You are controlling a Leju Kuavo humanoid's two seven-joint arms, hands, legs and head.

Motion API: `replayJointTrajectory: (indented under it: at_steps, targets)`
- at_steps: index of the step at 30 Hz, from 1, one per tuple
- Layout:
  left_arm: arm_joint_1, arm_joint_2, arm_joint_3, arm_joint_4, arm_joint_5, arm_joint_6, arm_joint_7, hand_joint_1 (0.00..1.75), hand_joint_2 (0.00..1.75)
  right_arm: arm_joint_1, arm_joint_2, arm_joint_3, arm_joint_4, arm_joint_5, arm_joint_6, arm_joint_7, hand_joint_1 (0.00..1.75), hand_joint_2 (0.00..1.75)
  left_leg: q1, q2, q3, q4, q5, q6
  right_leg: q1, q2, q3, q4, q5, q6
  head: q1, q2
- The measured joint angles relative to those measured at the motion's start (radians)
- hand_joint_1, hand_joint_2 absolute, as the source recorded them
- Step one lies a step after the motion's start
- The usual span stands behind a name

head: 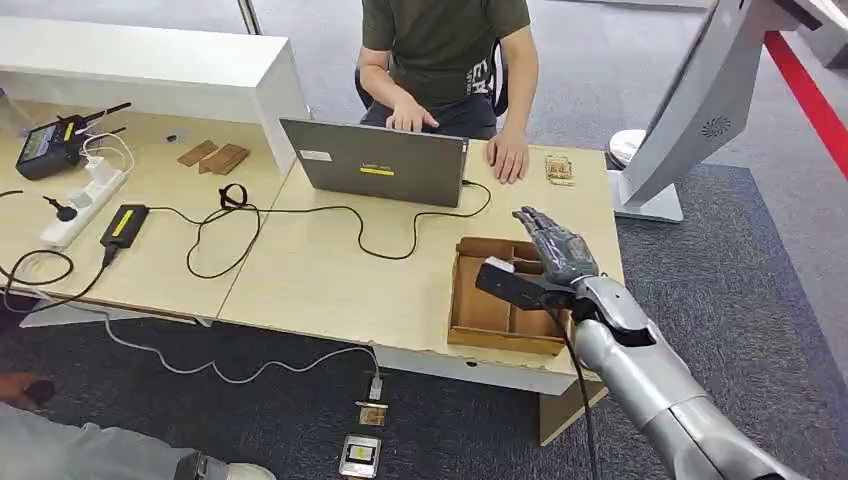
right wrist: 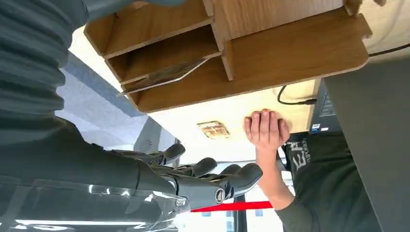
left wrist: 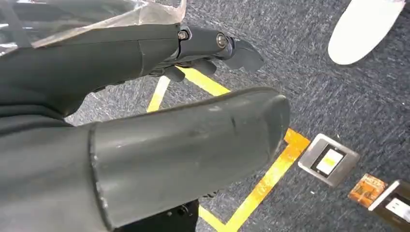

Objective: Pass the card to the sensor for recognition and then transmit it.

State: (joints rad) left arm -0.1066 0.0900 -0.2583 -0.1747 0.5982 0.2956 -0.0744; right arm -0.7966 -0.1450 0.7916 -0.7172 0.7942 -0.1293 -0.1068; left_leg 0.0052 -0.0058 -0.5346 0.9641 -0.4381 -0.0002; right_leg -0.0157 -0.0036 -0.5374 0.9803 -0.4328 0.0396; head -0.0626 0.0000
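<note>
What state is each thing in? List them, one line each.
Right hand: open, fingers spread, over the tray.
Left hand: hanging above the floor, holding nothing.
Wooden tray: on the table, one card leaning in a compartment.
Laptop: open, cable plugged in.
Person's hand: flat on the table.

My right arm (head: 650, 385): smooth silver shell, rounded segments, thin black cable running along underside. Black box camera (head: 515, 284) strapped at wrist. My right robot hand (head: 556, 250): dark grey fingers, ribbed grey cover, silver screws at knuckles. My left robot hand (left wrist: 159, 145): thick matte grey thumb, darker fingers, clear plastic wrap behind.
</note>
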Motion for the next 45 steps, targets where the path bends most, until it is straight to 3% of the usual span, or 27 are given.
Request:
replayJointTrajectory:
  at_steps: [17,26,35,45]
  targets:
    - [0.0,-0.022,-0.02,0.0,-0.008,0.066,0.035,0.0,0.0,-0.008,-0.006,0.0,0.045,0.032,0.0,0.001,0.0,1.75,0.0,0.0,0.0,0.0,0.0,0.0,0.0,0.0,0.0,0.0,0.0,0.0,0.0,0.0]
    - [0.0,-0.013,-0.021,0.0,0.017,0.012,-0.001,0.0,0.0,-0.031,-0.034,-0.002,0.061,0.031,-0.008,0.004,0.0,1.75,0.0,0.0,0.0,0.0,0.0,0.0,0.0,0.0,0.0,0.0,0.0,0.0,0.0,0.0]
    - [0.0,-0.007,-0.021,0.0,0.023,0.021,0.013,0.0,0.0,-0.047,-0.061,-0.006,0.064,0.031,-0.008,0.008,0.0,1.75,0.0,0.0,0.0,0.0,0.0,0.0,0.0,0.0,0.0,0.0,0.0,0.0,0.0,0.0]
    - [-0.001,-0.006,-0.023,0.0,0.023,0.043,0.039,0.0,0.0,-0.047,-0.057,-0.01,0.062,0.031,0.006,0.002,0.0,1.75,0.0,0.0,0.0,0.0,0.0,0.0,0.0,0.0,0.0,0.0,0.0,0.0,0.0,0.0]
